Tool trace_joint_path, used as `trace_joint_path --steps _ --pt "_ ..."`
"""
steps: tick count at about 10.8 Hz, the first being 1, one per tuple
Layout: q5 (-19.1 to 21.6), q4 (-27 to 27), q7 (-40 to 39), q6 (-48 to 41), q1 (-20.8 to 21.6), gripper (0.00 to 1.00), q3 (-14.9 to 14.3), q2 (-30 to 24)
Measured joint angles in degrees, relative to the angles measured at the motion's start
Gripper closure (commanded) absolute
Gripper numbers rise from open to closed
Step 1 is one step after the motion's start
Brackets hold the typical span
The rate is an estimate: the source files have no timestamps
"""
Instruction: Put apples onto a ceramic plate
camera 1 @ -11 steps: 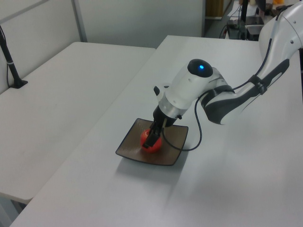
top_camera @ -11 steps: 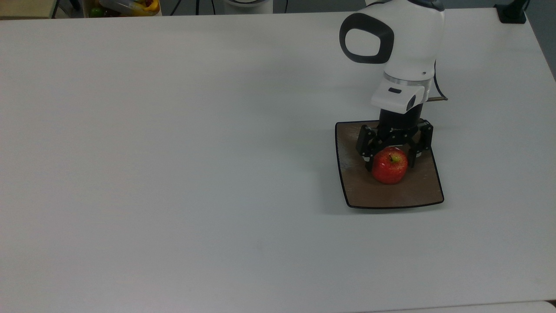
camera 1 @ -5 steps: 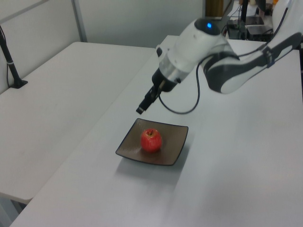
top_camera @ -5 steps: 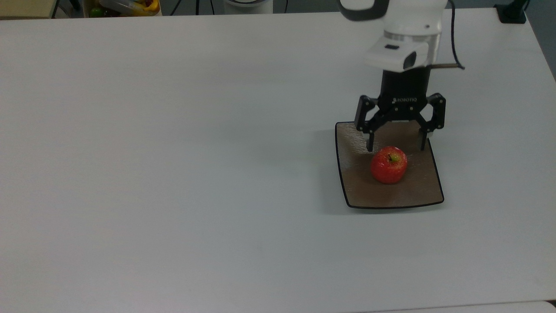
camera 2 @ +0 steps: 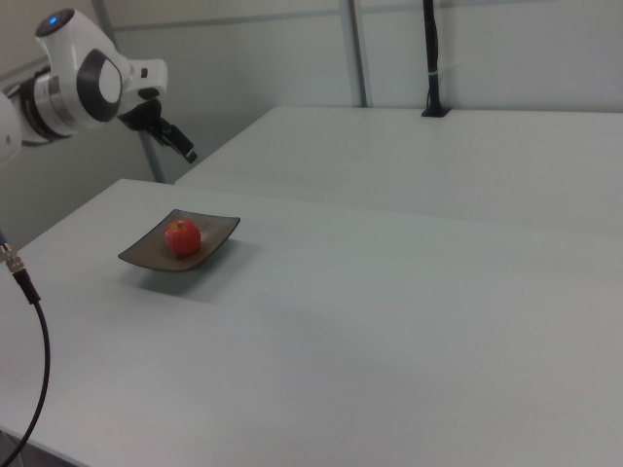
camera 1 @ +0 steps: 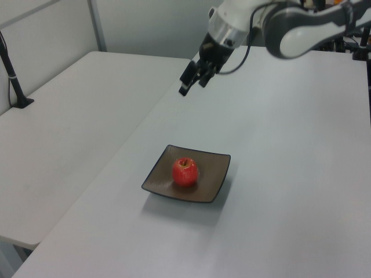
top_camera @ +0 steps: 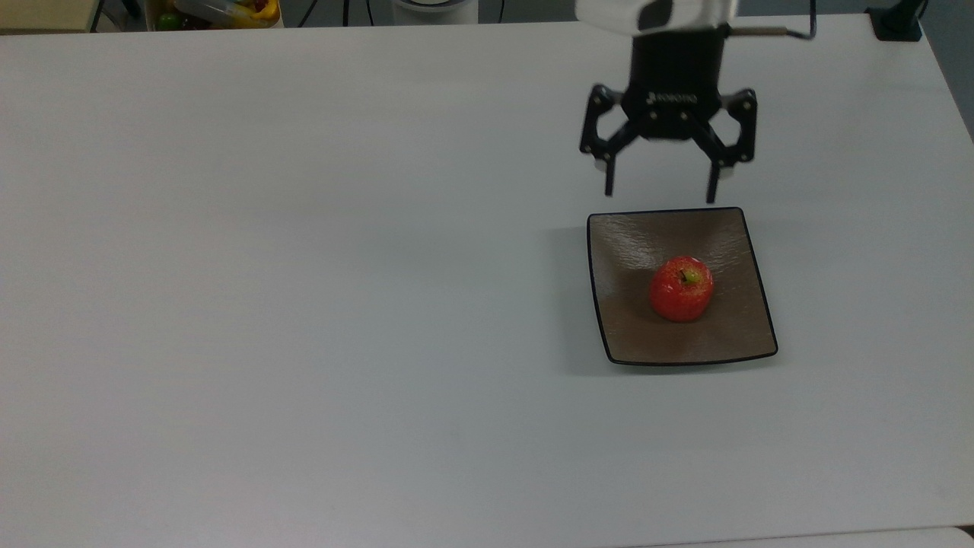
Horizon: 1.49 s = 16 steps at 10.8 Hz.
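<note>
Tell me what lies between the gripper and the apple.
Nothing but bare surface: in the top view, the open gripper hangs past the plate's upper edge, with only bare plate between that edge and the apple.

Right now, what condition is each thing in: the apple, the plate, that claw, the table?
apple: upright, stem up, resting near the plate's middle, nothing touching it.
ceramic plate: flat on the table, holding the apple.
gripper: open, empty, raised in the air away from the plate.
table: white, carrying the plate.
</note>
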Motion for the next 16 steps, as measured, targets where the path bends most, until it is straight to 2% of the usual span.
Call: trace_joint_path --steps 1,2,5,8,11,16 --pt "3.26 -0.02 0.00 -5.68 -0.78 0.00 -0.34 -2.34" --pt "4.58 -0.09 0.00 -11.00 -0.92 0.00 -0.92 -3.70" --pt "7.96 -0.21 0.04 -27.44 -1.10 0.00 -3.24 -7.21" --pt "9.73 -0.73 -1.94 -37.37 -1.59 0.00 -6.69 -11.36" --pt "11.38 -2.63 -17.84 -40.22 -2.33 0.00 -10.70 -15.48" --pt "15.55 -4.48 -42.56 -40.16 -7.77 0.00 -11.34 -18.39"
